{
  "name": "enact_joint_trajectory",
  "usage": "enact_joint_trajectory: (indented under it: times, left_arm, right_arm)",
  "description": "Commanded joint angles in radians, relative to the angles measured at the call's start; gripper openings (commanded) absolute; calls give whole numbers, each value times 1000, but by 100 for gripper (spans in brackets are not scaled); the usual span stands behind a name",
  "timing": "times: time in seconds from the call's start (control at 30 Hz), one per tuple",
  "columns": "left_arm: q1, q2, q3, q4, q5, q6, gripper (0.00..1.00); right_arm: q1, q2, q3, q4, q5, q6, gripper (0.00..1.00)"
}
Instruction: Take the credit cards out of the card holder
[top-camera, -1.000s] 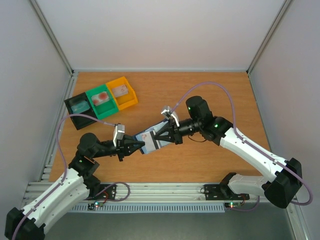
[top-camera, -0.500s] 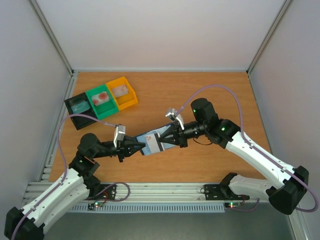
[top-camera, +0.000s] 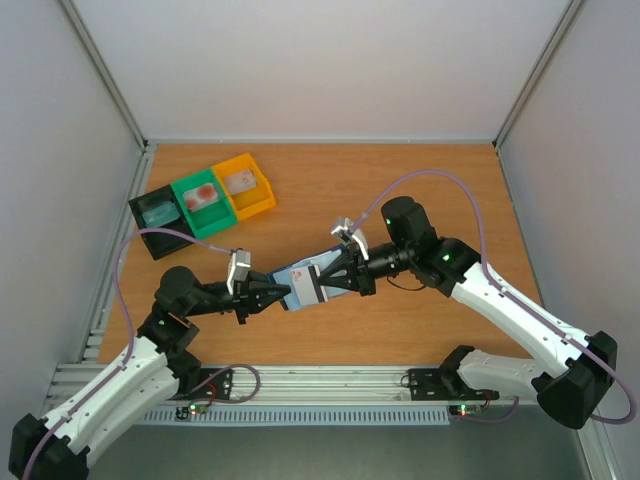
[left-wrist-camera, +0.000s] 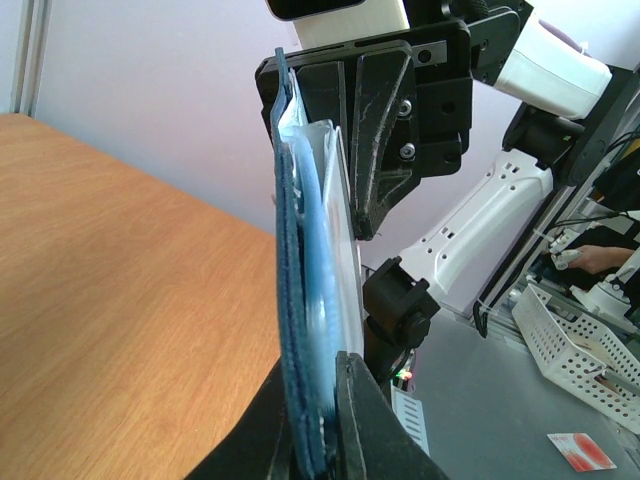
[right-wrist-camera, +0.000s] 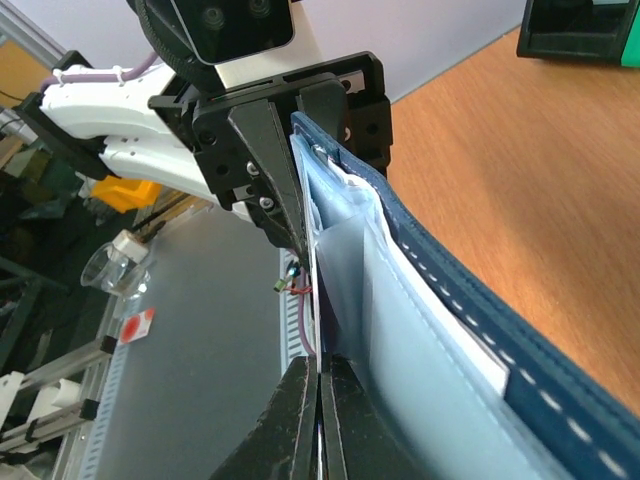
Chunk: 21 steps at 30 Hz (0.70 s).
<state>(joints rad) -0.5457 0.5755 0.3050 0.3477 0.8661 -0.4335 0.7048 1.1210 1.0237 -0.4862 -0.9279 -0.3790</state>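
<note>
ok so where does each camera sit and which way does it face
Top external: above and behind the bases, looking down on the table; both arms show, left gripper and right gripper meeting at the card holder.
Left wrist: on the left wrist, looking along its own fingers; card holder edge-on, right gripper opposite.
Right wrist: on the right wrist, looking along its fingers towards the left gripper.
Shared: all three show the card holder.

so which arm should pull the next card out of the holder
Right. The right gripper is shut on what looks like a pale card, while the left gripper clamps the card holder at its other end, anchoring it.
</note>
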Motion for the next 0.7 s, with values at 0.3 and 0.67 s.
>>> enact_joint_trajectory:
  times: [0.3, 0.67]
  left_arm:
    - [1, -3, 3, 28, -14, 24, 0]
    - [2, 141, 36, -260, -151, -90, 0]
  right_arm:
    - [-55, -110, 33, -137, 179, -63, 1]
    - [-88, -214, 79, -271, 313, -102, 1]
